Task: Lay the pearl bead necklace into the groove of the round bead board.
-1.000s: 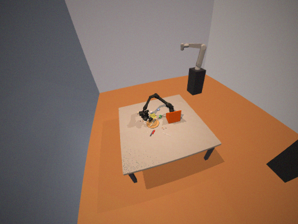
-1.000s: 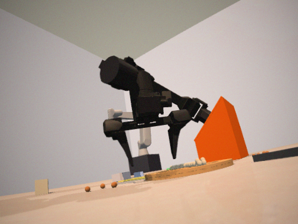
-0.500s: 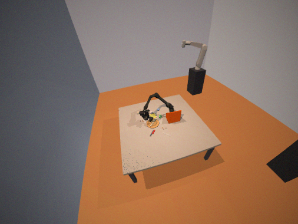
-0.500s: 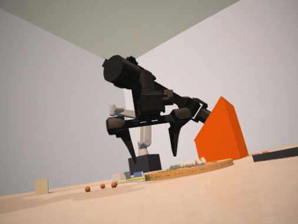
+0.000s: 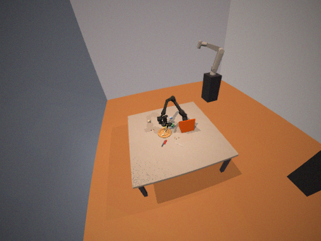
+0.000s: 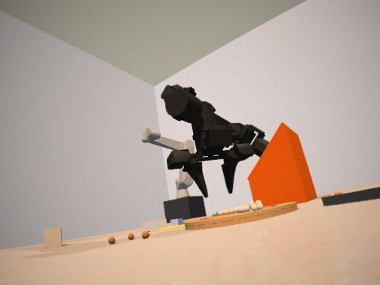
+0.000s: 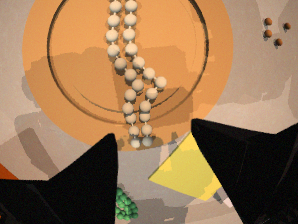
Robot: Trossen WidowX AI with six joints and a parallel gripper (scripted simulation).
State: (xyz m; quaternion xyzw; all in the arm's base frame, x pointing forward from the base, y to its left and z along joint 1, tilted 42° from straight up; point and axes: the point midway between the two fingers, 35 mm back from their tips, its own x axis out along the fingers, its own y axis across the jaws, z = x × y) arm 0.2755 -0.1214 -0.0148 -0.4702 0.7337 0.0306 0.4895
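The pearl bead necklace [image 6: 240, 209] [image 7: 131, 49] lies bunched in two near-parallel strands across the middle of the round bead board [image 5: 169, 134] [image 6: 210, 225] [image 7: 37, 55]. In the wrist view the strands bend and touch partway down. They pass over the dark ring groove, and their near end lies at the board's edge. Most of the groove shows no beads; the far end of the necklace is cut off by the frame. My gripper [image 6: 218, 194] [image 7: 153, 132] is open and empty, pointing down above the board's near edge. In the wrist view the necklace's near end shows between the fingertips, below them.
A yellow sheet [image 7: 185, 172] and green beads [image 7: 126, 206] lie beside the board. Loose brown beads [image 6: 146, 235] [image 7: 268, 33] lie to one side. A tall orange block [image 5: 187, 125] [image 6: 279, 172] stands near the arm. A tan block [image 6: 52, 238] and a red-and-dark tool [image 5: 164, 143] are also on the table.
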